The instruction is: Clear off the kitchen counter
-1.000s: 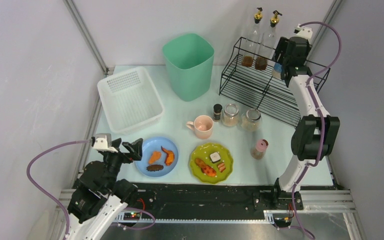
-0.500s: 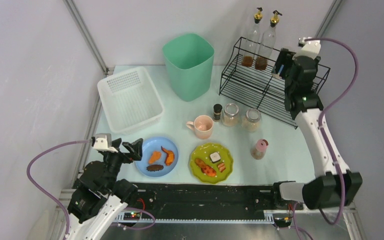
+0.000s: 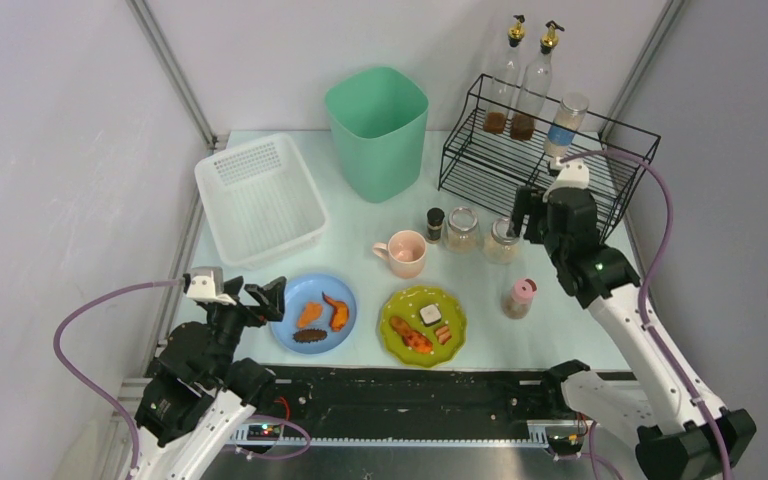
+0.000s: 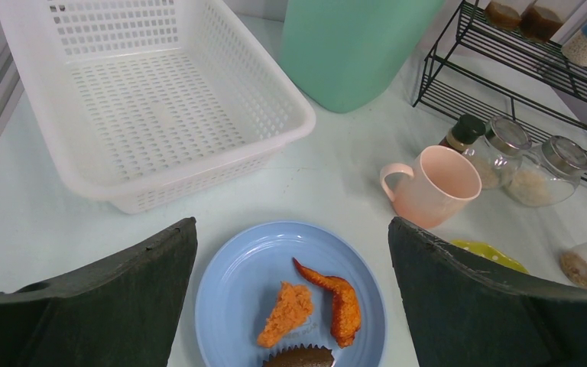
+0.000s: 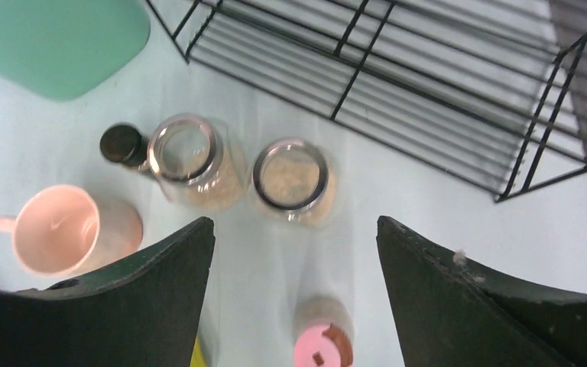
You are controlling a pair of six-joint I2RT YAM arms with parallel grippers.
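We log the counter [image 3: 355, 225] lying under everything. At its near left the left gripper [image 4: 292, 228] is spread wide and empty beside the blue plate [image 3: 292, 298], with the basket [image 3: 260, 200] behind. Mid-counter sit the bin [image 3: 377, 130], mug [image 3: 405, 252] and green plate [image 3: 457, 322]. To the right, the right gripper [image 5: 294, 222] hangs over the jars [image 3: 461, 230] before the rack [image 3: 520, 175], fingers parted, holding nothing.

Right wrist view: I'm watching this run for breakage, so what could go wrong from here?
The open right gripper hangs over a metal-rimmed clear glass jar; closing on it may knock the second glass jar close beside it or the small dark-capped bottle. The pink-lidded shaker stands nearer the robot, so a low approach could tip it.
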